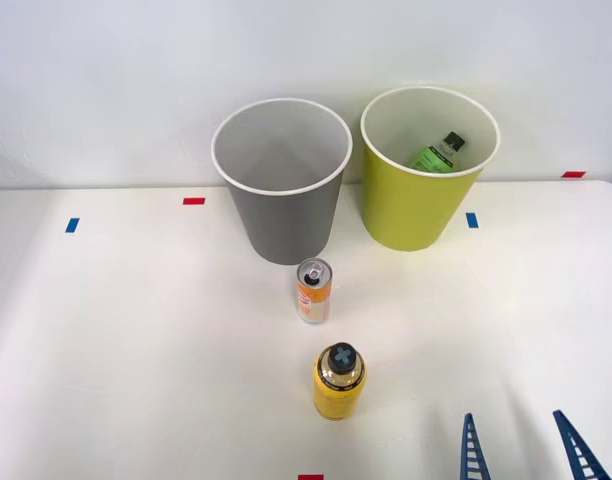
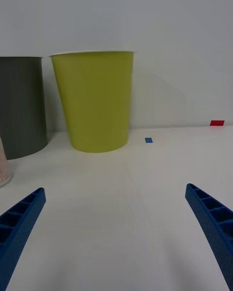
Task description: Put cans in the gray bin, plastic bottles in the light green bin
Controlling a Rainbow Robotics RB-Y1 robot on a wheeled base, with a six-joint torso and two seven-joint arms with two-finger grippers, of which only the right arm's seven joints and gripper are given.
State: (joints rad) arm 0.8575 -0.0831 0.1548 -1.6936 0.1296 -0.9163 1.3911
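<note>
An orange and white can with a silver pull-tab top stands upright on the white table, just in front of the gray bin. To that bin's right is the light green bin, and a clear plastic bottle with a green label and dark cap lies inside it. My right gripper is open and holds nothing, low at the table's front right, well clear of the can. In the right wrist view the gripper faces the light green bin, with the gray bin and the can's edge beside it.
A small yellow container with a gold shoulder and dark cap stands upright in front of the can, left of my gripper. Red and blue tape marks dot the table. A white wall rises behind the bins.
</note>
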